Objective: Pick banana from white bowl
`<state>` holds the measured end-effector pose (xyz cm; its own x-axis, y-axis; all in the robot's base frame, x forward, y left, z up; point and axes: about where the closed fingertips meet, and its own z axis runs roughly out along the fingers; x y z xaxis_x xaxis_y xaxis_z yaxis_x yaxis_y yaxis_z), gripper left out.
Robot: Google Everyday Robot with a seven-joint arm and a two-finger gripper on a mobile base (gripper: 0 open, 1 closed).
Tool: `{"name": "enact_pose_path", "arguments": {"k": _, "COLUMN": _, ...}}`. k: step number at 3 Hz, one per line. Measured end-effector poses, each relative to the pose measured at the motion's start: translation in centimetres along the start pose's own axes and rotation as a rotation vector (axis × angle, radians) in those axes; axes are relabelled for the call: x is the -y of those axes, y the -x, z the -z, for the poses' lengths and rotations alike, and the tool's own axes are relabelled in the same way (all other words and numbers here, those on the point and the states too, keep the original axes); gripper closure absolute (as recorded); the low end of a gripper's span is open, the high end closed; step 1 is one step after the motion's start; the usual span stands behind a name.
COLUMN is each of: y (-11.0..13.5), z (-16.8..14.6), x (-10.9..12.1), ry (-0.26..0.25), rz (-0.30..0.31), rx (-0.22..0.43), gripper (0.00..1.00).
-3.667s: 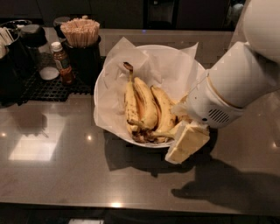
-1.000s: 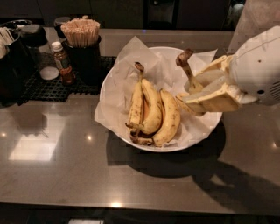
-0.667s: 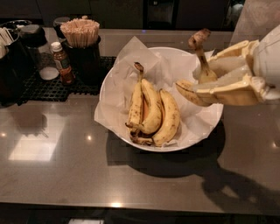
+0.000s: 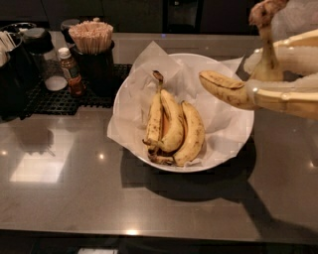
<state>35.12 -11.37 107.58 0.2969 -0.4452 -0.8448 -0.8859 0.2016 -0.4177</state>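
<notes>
The banana [image 4: 224,89], yellow with brown blotches, hangs in the air over the right rim of the white bowl [image 4: 208,167]. Its dark stem [image 4: 262,12] points up at the top right. My gripper [image 4: 256,75] comes in from the right edge and is shut on the banana, one cream finger [image 4: 283,95] below it and the other above. The bowl is lined with crinkled white paper and holds three other yellow bananas [image 4: 174,126] lying side by side in its middle.
A dark cup of wooden sticks [image 4: 92,37] and a small brown bottle [image 4: 69,69] stand on a black mat [image 4: 59,101] to the left of the bowl. Dark containers [image 4: 15,59] stand at the far left. The counter is glossy grey.
My gripper has lifted the banana out of the bowl, up and to the right. The three other bananas have moved a little to the right.
</notes>
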Motion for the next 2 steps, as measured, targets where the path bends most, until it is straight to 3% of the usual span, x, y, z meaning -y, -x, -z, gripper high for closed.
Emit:
{"name": "enact_pose_path", "arguments": {"k": 1, "y": 1.06, "z": 1.17, "x": -0.65, "ry": 0.011, "rz": 0.05, "rx": 0.118, "gripper": 1.0}}
{"name": "enact_pose_path", "arguments": {"k": 2, "y": 1.53, "z": 1.17, "x": -0.69, "ry": 0.012, "rz": 0.064, "rx": 0.134, "gripper": 1.0}}
